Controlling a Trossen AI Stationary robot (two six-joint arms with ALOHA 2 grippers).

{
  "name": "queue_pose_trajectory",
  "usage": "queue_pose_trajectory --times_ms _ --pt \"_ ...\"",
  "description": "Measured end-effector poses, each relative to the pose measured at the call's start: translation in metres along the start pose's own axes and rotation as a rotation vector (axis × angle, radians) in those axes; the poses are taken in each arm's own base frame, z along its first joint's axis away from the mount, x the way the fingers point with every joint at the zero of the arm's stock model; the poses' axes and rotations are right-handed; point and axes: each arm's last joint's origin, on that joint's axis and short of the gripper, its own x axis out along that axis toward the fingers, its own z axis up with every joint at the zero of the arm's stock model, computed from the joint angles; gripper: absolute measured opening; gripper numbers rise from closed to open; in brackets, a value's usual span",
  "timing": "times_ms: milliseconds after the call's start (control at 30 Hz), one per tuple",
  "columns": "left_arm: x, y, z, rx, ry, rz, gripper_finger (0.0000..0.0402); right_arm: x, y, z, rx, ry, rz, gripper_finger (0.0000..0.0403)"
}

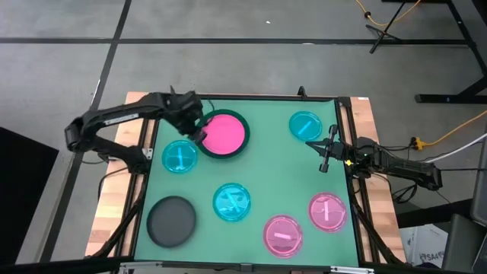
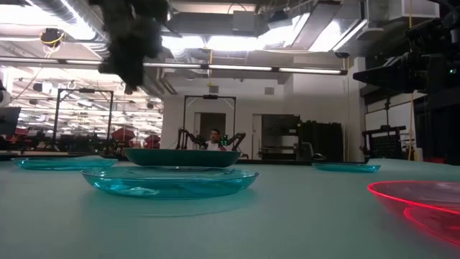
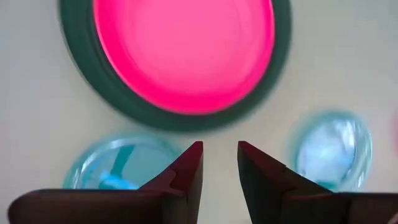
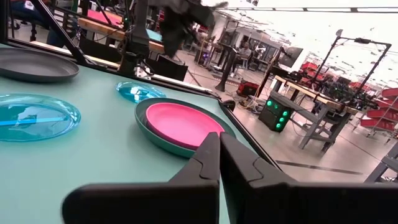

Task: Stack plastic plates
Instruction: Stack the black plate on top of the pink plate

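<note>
Plates are spread over the green table (image 1: 266,164), and only one pair is stacked. The left pincer (image 1: 199,132) hovers over the near rim of that pair, fingers slightly apart and empty. Just beyond it the hot pink plate (image 1: 224,133) sits inside the dark green plate (image 1: 242,122). Three cyan plates (image 1: 179,157), two translucent pink plates (image 1: 283,234) and the dark grey plate (image 1: 171,220) lie loose, well apart. The right pincer (image 1: 323,164) waits at the table's right edge, fingers together. The low view and the right wrist view show a person far behind.
</note>
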Motion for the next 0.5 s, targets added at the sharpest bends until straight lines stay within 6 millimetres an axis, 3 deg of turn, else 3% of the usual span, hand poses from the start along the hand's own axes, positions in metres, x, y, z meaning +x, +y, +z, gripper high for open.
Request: queue_pose_trajectory --times_ms 233,500 --pt "-0.02 -0.022 -0.04 0.123 0.049 -0.018 0.0093 0.0 0.0 0.0 0.0 0.001 0.0 0.0001" --pt "-0.018 -0.049 -0.066 0.303 0.052 0.03 0.0093 0.0 0.0 0.0 0.0 0.001 0.0 0.0001"
